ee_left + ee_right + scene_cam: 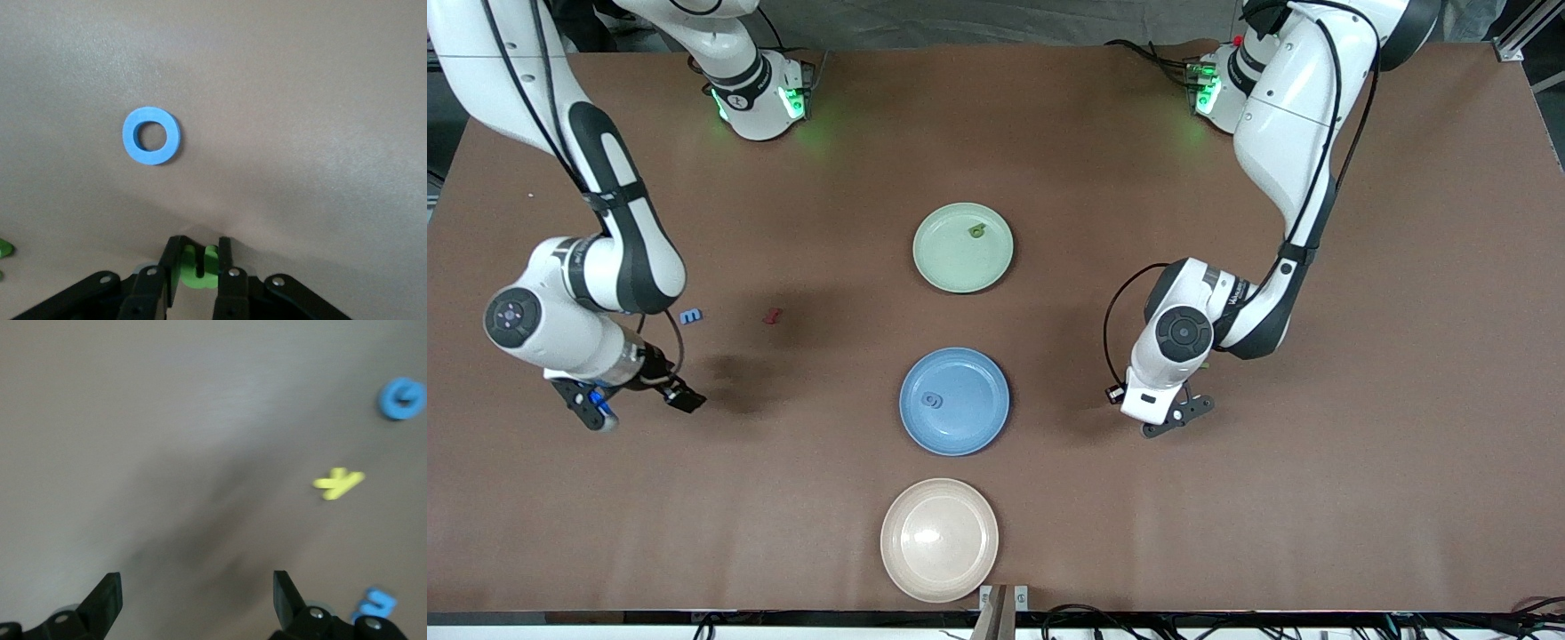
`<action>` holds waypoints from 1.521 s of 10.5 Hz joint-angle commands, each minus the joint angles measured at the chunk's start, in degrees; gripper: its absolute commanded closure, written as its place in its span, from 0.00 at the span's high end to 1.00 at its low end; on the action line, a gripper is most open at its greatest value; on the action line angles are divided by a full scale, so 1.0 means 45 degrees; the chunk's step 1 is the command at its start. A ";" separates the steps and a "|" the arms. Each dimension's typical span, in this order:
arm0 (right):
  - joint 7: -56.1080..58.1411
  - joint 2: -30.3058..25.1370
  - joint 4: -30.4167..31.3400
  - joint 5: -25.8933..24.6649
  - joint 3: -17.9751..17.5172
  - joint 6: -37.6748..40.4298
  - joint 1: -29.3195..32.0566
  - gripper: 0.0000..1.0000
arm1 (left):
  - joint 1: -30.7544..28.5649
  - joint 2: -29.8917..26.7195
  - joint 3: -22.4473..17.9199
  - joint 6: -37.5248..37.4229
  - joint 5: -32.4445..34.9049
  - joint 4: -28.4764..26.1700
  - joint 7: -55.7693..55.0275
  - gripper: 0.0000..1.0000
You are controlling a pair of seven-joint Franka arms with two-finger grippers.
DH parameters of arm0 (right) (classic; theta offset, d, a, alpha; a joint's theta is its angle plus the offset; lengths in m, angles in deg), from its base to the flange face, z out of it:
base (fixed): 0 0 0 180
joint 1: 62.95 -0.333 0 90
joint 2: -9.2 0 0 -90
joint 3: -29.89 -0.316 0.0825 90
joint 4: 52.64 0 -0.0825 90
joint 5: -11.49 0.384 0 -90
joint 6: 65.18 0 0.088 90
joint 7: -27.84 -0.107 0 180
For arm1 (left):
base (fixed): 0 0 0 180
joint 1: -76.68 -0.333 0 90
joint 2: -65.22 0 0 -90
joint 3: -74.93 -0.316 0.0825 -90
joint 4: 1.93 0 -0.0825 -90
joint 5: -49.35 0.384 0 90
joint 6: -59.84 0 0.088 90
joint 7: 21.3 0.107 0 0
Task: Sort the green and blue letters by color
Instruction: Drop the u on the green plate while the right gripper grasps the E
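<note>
Beige plate [939, 540], left claw [197, 267] clenched on green letter [198, 265], right claw [197, 597] released, moving.

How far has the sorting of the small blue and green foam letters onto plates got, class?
Done: one green foam letter lies on the pale green plate, one blue letter on the blue plate. In hand: the left gripper is shut on a green letter. Left: a blue foam ring and a blue letter beside a dark red one lie on the table. The right gripper is open, holding nothing.
</note>
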 commanded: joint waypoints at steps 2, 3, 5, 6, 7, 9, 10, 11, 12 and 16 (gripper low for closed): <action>-0.0534 -0.2506 0.4361 -0.0047 -0.0159 -0.1998 0.1315 1.00 | 0.1502 -0.1081 0.0047 -0.1419 0.0021 -0.0023 -0.0630 0.00; -0.0573 -0.2839 0.5065 -0.0047 -0.0159 -0.2194 0.1473 1.00 | 0.2089 -0.1259 0.0357 -0.1616 0.0040 -0.0004 -0.1697 0.00; -0.0826 -0.3115 0.6355 -0.0280 -0.0140 -0.3263 0.1572 1.00 | 0.2834 -0.1514 0.1390 -0.1676 0.0040 -0.0004 -0.3127 0.00; -0.0866 -0.3058 0.6903 -0.0301 -0.0140 -0.4160 0.1650 1.00 | 0.3107 -0.1515 0.2014 -0.1676 0.0021 0.0034 -0.3714 0.00; -0.0886 -0.3038 0.7295 -0.0301 -0.0159 -0.4652 0.1689 1.00 | 0.3400 -0.1515 0.2349 -0.1676 0.0021 0.0035 -0.4532 0.00; -0.0906 -0.2844 0.7746 -0.0320 -0.0159 -0.5297 0.1748 0.97 | 0.3966 -0.1418 0.2995 -0.1676 0.0156 0.0035 -0.5726 0.00; -0.0906 -0.2553 0.7941 -0.0320 -0.0159 -0.5997 0.1768 0.93 | 0.4492 -0.1359 0.2997 -0.1676 0.0196 0.0035 -0.6157 0.00; -0.0906 -0.2260 0.7943 -0.0340 -0.0159 -0.6178 0.1768 0.83 | 0.4652 -0.1281 0.3016 -0.1676 0.0216 0.0016 -0.6490 0.00; -0.0906 -0.2199 0.7943 -0.0359 -0.0159 -0.6219 0.1787 0.68 | 0.4963 -0.1242 0.3036 -0.1676 0.0216 0.0015 -0.6783 0.06; -0.0769 -0.1770 0.7846 -0.0808 -0.0159 -0.6764 0.2119 0.13 | 0.4734 -0.1298 0.2920 -0.1676 0.0255 0.0113 -0.6514 1.00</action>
